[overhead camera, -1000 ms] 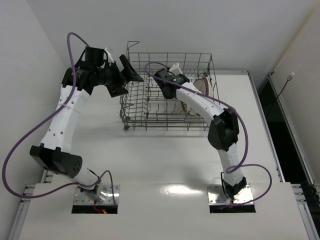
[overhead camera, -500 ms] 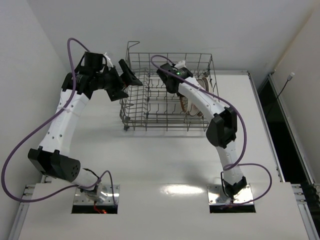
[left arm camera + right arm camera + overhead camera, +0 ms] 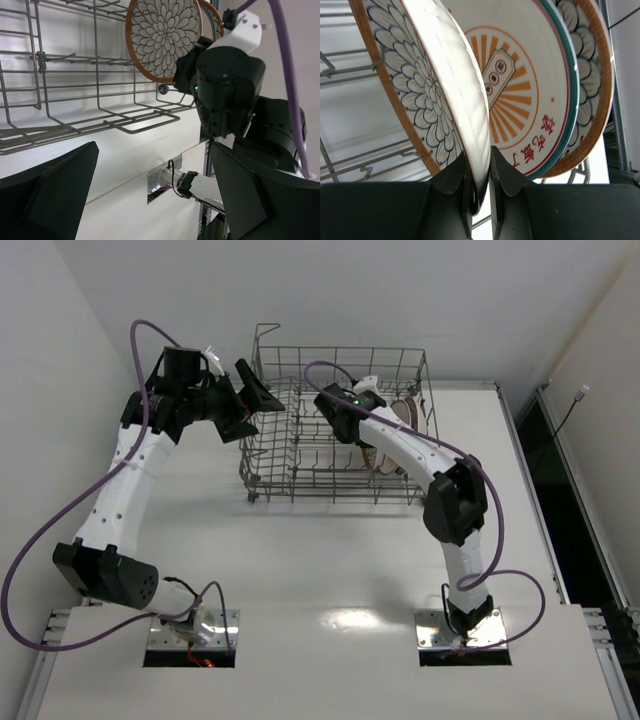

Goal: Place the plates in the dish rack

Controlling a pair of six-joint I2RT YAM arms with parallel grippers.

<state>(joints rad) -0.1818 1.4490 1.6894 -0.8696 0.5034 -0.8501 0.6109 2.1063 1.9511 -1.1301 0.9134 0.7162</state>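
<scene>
in the dish rack (image 3: pixel 340 347), three plates (image 3: pixel 520 100), one between right fingers (image 3: pixel 452 176)

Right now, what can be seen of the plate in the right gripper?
The plate is round, shallow, glossy like ceramic: dark-outlined petals on white, orange-brown rim, plain white back. It stands on edge, slightly tilted, inside the rack, beside two other plates. The right gripper pinches its rim. Whether it rests on the wires is unclear.

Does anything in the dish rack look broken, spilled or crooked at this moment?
Nothing looks broken or spilled. Only the front petal plate, clamped at its rim by the right gripper, stands at a different angle from the sunburst plate and rear petal plate behind it.
</scene>
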